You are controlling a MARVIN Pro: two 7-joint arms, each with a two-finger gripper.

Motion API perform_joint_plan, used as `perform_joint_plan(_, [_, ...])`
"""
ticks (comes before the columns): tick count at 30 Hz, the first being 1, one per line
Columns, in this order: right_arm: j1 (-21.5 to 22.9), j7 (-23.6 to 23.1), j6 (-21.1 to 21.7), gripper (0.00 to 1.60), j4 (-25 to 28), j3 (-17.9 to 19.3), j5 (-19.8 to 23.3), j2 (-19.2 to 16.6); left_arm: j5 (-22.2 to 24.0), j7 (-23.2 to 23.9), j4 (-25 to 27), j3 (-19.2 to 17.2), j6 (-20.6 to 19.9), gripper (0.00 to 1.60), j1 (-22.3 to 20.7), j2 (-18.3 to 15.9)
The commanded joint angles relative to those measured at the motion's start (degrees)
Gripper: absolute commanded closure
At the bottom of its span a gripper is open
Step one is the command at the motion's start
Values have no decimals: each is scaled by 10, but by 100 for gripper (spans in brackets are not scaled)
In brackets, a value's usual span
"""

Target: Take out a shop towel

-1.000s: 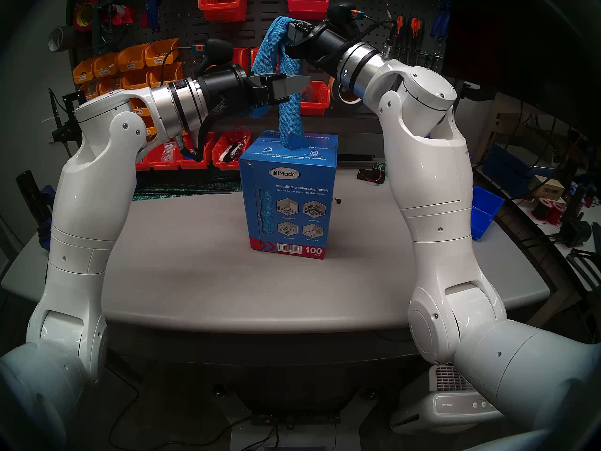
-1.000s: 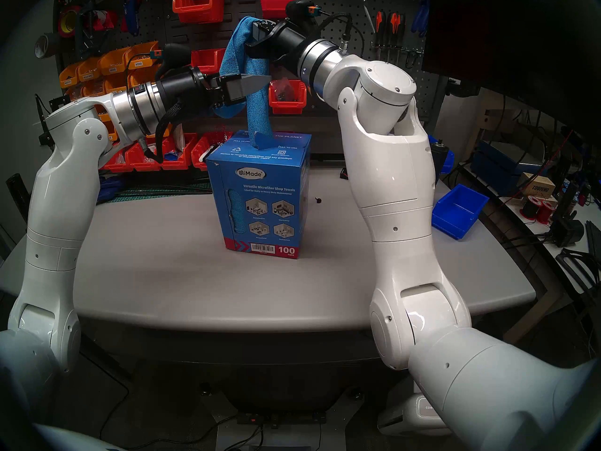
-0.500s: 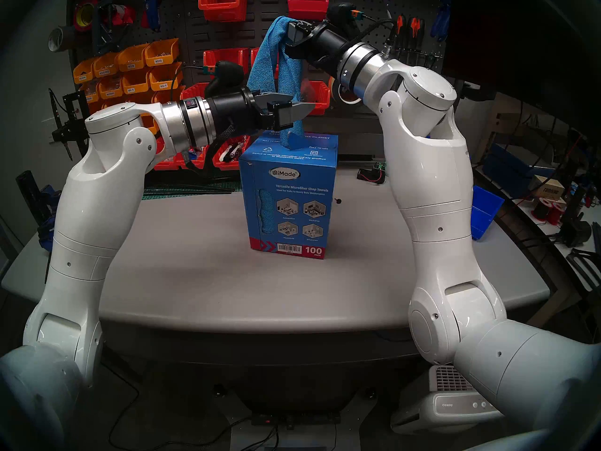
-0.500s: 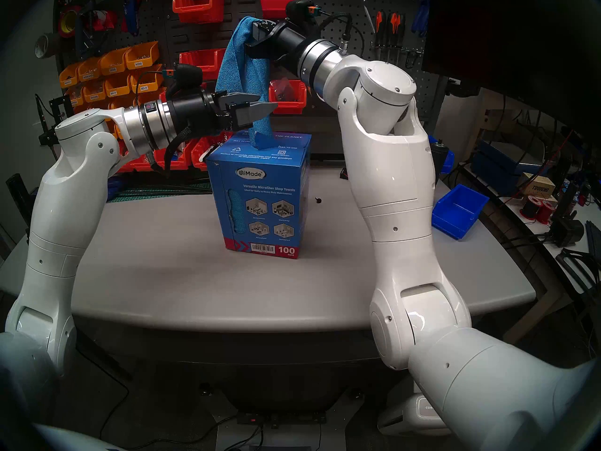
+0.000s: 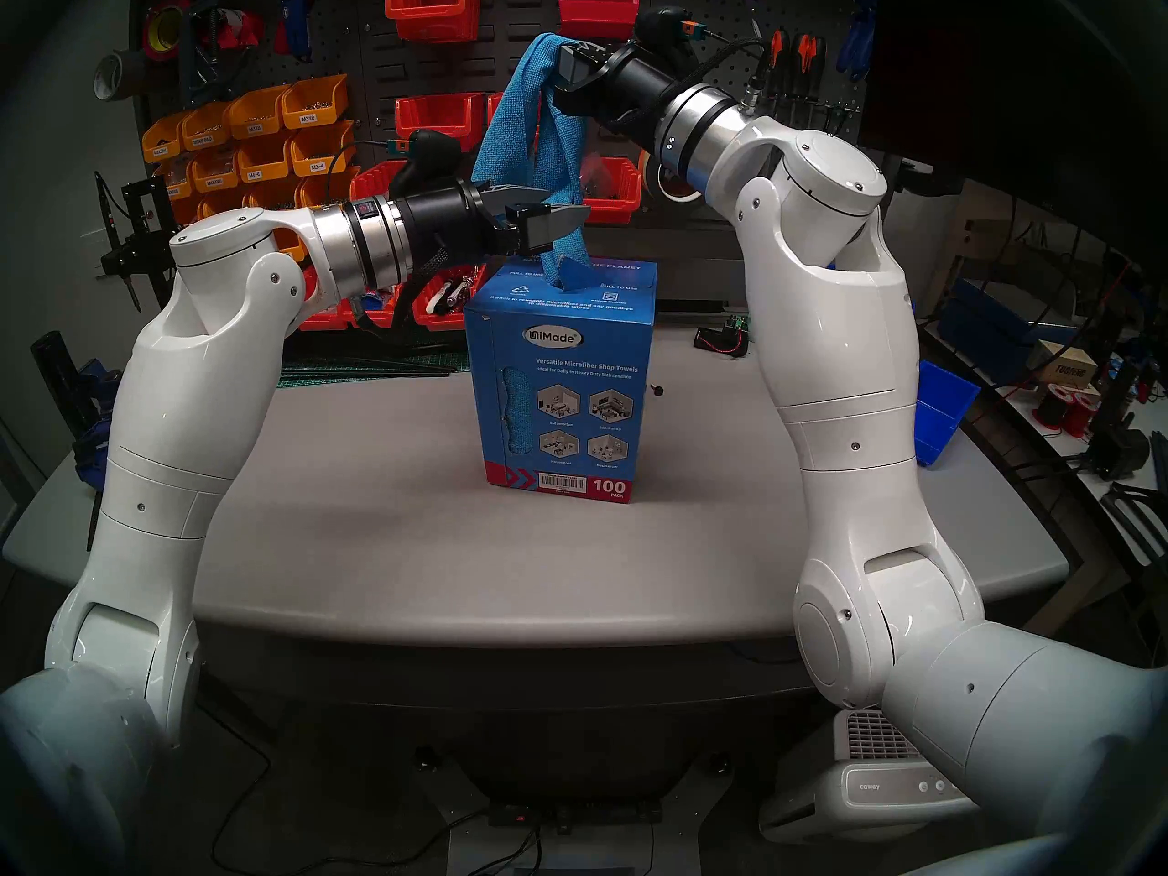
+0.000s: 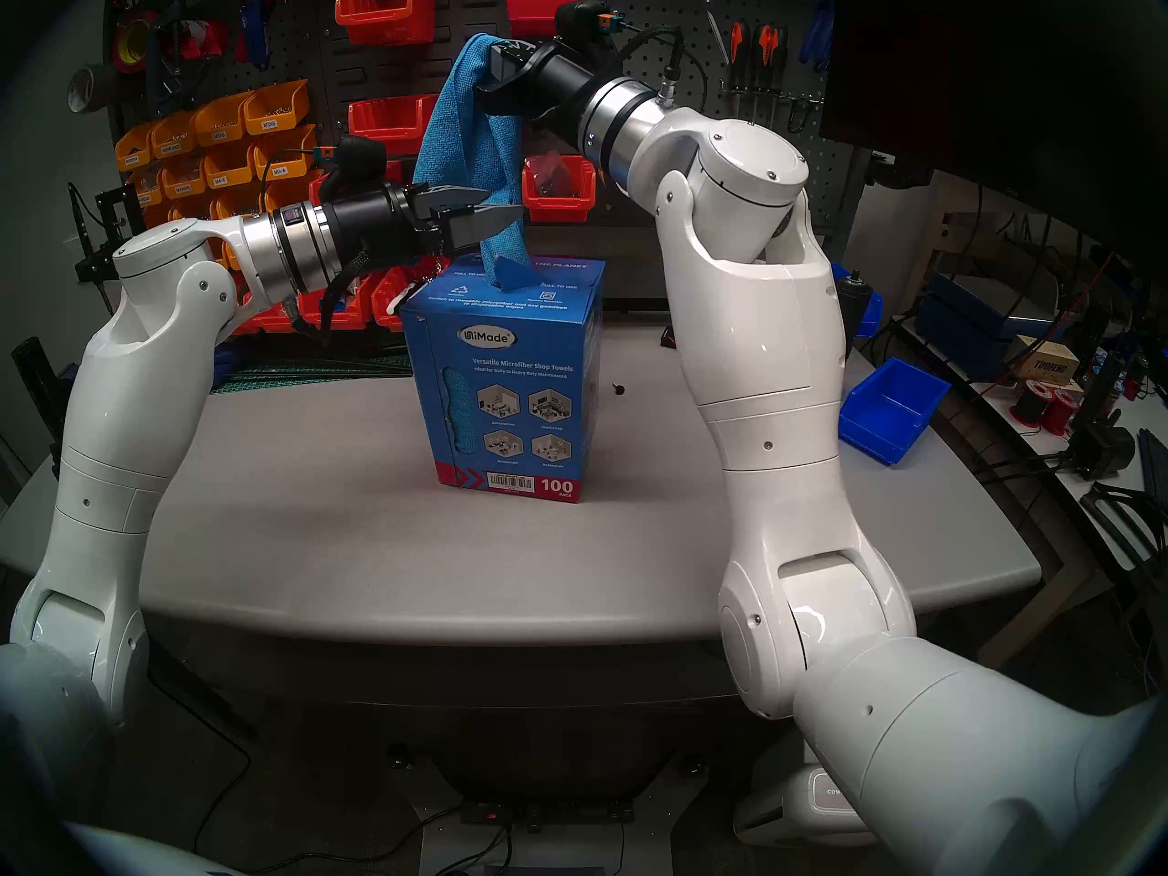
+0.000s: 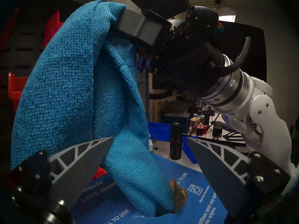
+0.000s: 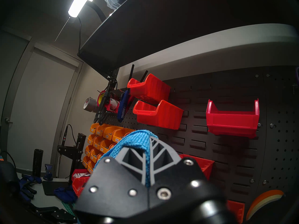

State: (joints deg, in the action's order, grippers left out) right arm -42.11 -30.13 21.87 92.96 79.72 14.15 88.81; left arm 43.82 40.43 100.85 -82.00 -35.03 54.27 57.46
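Gripping the shop towel (image 5: pixel 529 113) overhead, right hand (image 5: pixel 564 65) risked tipping the box (image 5: pixel 559 381); left hand (image 7: pixel 149 160) gaped at nine o'clock.

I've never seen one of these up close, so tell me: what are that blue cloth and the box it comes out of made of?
The shop towel looks like soft microfiber, matte, with a fine waffle weave; the print on the box says so. The box looks like printed cardboard with a slight sheen: brown paper shows at the torn flap.

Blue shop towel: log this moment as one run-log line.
right tool: shut on bright blue microfiber towel | towel: lower end inside tall blue cardboard box | left tool: open, straddling towel above box
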Motion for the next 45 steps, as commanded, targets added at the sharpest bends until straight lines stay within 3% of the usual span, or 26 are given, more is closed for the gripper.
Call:
perform_joint_plan(1, [18,-1,-6,160,16,2,-1,1,2,1,9,-21,12,0,-19,-2])
perform_joint_plan(19, [18,0,-7,160,16,2,-1,1,-5,2,26,-39,20,0,7,-11])
perform_joint_plan(31, [18,0,-6,160,16,2,-1,1,-10,-25,37,-6,24,0,-6,22])
perform_joint_plan(36, [18,0,-6,160,16,2,-1,1,-14,-20,-20,6,31,0,-50,29])
perform_joint_plan(44, [18,0,-6,160,16,2,-1,1,-28,-19,-66,11,37,0,-87,44])
perform_joint_plan(45, [18,0,-6,160,16,2,-1,1,-32,-22,-56,-2,39,0,-73,50])
